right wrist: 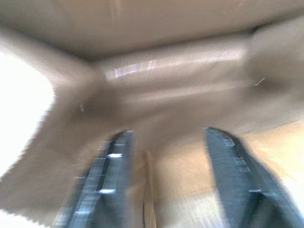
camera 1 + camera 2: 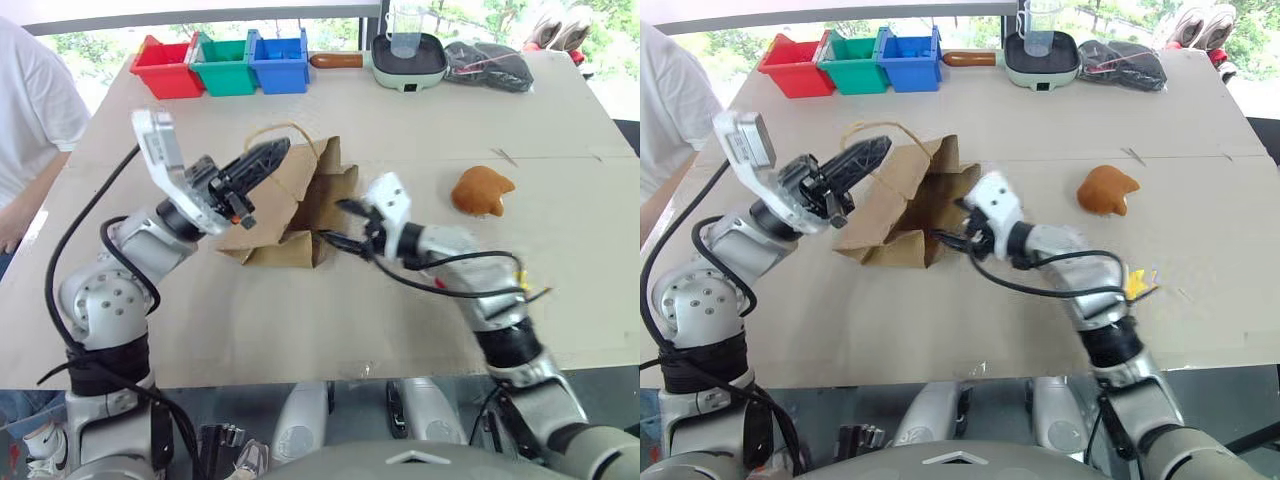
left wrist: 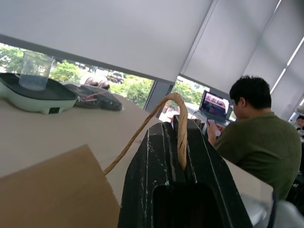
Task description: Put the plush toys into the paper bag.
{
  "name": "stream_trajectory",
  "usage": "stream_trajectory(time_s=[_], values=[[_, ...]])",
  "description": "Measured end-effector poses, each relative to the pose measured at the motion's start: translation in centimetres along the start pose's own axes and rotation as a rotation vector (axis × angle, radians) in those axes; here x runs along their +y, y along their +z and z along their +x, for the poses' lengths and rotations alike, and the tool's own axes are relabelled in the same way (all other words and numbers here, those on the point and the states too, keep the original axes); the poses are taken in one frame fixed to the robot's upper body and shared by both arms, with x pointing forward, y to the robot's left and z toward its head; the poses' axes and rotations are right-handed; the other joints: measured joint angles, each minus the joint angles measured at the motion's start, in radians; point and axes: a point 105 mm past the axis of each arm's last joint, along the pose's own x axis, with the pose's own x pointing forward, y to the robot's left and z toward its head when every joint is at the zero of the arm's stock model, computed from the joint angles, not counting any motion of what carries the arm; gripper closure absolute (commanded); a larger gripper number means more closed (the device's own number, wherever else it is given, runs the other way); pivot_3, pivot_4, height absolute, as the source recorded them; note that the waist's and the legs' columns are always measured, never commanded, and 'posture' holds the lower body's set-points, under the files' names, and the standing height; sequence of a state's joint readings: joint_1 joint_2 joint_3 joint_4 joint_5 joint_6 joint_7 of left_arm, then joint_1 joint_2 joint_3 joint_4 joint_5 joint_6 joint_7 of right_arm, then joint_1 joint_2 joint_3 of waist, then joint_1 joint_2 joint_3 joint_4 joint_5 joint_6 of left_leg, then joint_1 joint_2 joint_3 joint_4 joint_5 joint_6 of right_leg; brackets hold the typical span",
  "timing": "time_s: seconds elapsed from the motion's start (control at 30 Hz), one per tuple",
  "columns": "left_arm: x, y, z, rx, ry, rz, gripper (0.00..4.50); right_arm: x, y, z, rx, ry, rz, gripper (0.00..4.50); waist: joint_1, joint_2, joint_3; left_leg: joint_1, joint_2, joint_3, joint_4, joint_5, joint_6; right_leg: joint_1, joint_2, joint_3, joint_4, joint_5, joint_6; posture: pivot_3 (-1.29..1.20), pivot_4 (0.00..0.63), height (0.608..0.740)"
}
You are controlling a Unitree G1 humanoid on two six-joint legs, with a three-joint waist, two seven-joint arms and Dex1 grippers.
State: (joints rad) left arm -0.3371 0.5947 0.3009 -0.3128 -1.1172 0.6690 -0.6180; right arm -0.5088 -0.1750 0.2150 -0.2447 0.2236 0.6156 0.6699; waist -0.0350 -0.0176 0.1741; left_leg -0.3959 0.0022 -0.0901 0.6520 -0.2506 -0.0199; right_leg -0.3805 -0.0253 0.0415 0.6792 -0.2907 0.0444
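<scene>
**A:** Where does the job stand?

**B:** A brown paper bag [image 2: 285, 205] lies on its side mid-worktop [image 2: 300, 320], its mouth facing the robot's right. The left pincer [image 2: 262, 160] is pressed together on one of the bag's cord handles [image 3: 176, 118], holding that side up. The right pincer [image 2: 345, 222] sits at the bag's mouth, its two fingers spread apart with nothing between them.

**A:** And the toys?

**B:** An orange-brown plush blob [image 2: 481, 190] rests on the worktop well to the right of the bag, untouched. That one plainly remains to be bagged. The white rocket toy I cannot make out; the bag's inside is dark, so whether it lies in there I cannot tell.

**A:** Anything in the way?

**B:** Nothing lies between blob and bag. Along the far edge stand red [image 2: 165, 68], green [image 2: 224, 65] and blue bins [image 2: 278, 62], a pale green electric pan [image 2: 408, 62] with a clear cup [image 2: 406, 30] on it, and a dark bundle [image 2: 488, 65]. A person in a white shirt [image 2: 30, 110] stands at the left edge. All sit well apart from the bag.
</scene>
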Motion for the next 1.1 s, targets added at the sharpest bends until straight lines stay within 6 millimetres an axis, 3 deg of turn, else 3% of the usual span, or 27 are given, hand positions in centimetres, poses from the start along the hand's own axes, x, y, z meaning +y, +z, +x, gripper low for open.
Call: stream_trajectory(time_s=[0.07, 0.1, 0.17, 0.23, 0.3, 0.4, 0.43, 0.53, 0.67, 0.77, 0.97, 1.1], values=[[-0.6, -0.4, 0.6, 0.02, -0.044, 0.01, 4.5, 0.3, 0.3, -3.8, 0.073, -0.002, -0.042, 1.16, 0.012, 0.005, 0.003, -0.002, -0.001, -0.001, 0.0, 0.0, 0.001, 0.0, -0.002, -0.001, -0.001, 0.0, 0.0, 0.0, 0.15, 0.74], [-0.8, -0.8, 0.5, 0.034, -0.053, 0.017, 4.5, -0.2, 0.0, -7.9, 0.192, -0.064, -0.095, 1.16, 0.03, 0.007, 0.004, -0.004, -0.004, -0.002, -0.001, 0.0, 0.001, 0.0, -0.005, -0.003, -0.002, -0.001, 0.002, 0.0, 0.15, 0.74], [-0.4, -1.1, 0.3, 0.043, -0.038, 0.02, 4.5, -2.2, 0.2, -13.2, 0.333, -0.247, -0.151, 1.16, 0.029, 0.002, 0.003, -0.003, -0.006, -0.001, 0.0, -0.001, 0.001, 0.0, -0.006, -0.002, -0.002, -0.002, 0.002, 0.0, 0.15, 0.74], [-0.6, -1.1, 0.5, 0.041, -0.047, 0.021, 4.5, -1.8, -0.6, -14.8, 0.404, -0.274, -0.149, 1.16, 0.02, 0.001, 0.002, -0.001, -0.006, 0.001, -0.001, -0.001, 0.002, 0.001, -0.006, 0.0, -0.002, -0.002, 0.002, 0.0, 0.15, 0.74], [-0.8, -1.0, 0.6, 0.037, -0.061, 0.026, 4.5, -0.4, -3.7, -17.1, 0.567, -0.252, -0.083, 1.16, 0.015, 0.001, 0.002, 0.0, -0.006, 0.002, -0.002, -0.001, 0.002, 0.001, -0.005, 0.0, -0.001, -0.002, 0.002, 0.0, 0.15, 0.74], [-0.9, -1.1, 0.7, 0.043, -0.065, 0.032, 4.5, -0.2, -5.4, -18.2, 0.646, -0.264, -0.057, 1.16, 0.002, 0.001, 0.002, 0.002, -0.006, 0.003, -0.002, -0.001, 0.002, 0.002, -0.003, 0.002, 0.0, -0.002, 0.002, 0.0, 0.15, 0.74], [-0.9, -1.1, 0.7, 0.044, -0.068, 0.033, 4.5, -0.3, -6.2, -18.6, 0.661, -0.272, -0.034, 1.67, 0.002, -0.001, 0.002, 0.002, -0.006, 0.003, 0.0, -0.001, 0.002, 0.003, -0.002, 0.001, -0.001, -0.002, 0.002, 0.0, 0.15, 0.74], [-1.0, -1.1, 0.7, 0.045, -0.075, 0.036, 4.5, -0.7, -7.3, -18.8, 0.67, -0.281, -0.017, 2.82, 0.004, -0.001, 0.001, 0.002, -0.005, 0.003, 0.001, -0.001, 0.002, 0.003, -0.002, 0.001, -0.001, -0.002, 0.002, 0.0, 0.15, 0.74], [-1.1, -0.6, 1.0, 0.038, -0.088, 0.052, 4.5, -0.8, -7.1, -18.2, 0.625, -0.28, -0.018, 4.46, 0.007, -0.002, 0.001, 0.001, -0.004, 0.003, 0.001, -0.001, 0.002, 0.003, -0.002, 0.0, -0.001, -0.002, 0.002, 0.0, 0.15, 0.74], [-1.1, -0.6, 1.0, 0.042, -0.087, 0.048, 4.5, -0.5, -6.6, -17.6, 0.563, -0.252, 0.011, 4.46, 0.005, -0.002, 0.002, 0.001, -0.002, 0.003, 0.001, -0.001, 0.002, 0.003, -0.002, 0.001, -0.001, -0.002, 0.002, 0.0, 0.15, 0.74], [-1.3, -0.2, 1.4, 0.035, -0.104, 0.035, 4.5, -0.1, 0.0, -12.6, 0.253, -0.125, -0.132, 4.46, -0.001, -0.001, 0.002, 0.001, -0.001, 0.001, 0.001, -0.001, 0.002, 0.003, 0.0, 0.001, -0.001, -0.002, 0.002, 0.0, 0.15, 0.74], [-1.2, -0.2, 1.5, 0.029, -0.095, 0.028, 4.5, 0.4, 3.2, -8.9, 0.142, -0.012, -0.235, 4.46, -0.002, -0.001, 0.003, 0.001, -0.001, 0.001, 0.0, -0.001, 0.002, 0.002, 0.0, 0.001, -0.001, -0.002, 0.002, 0.0, 0.15, 0.74]])
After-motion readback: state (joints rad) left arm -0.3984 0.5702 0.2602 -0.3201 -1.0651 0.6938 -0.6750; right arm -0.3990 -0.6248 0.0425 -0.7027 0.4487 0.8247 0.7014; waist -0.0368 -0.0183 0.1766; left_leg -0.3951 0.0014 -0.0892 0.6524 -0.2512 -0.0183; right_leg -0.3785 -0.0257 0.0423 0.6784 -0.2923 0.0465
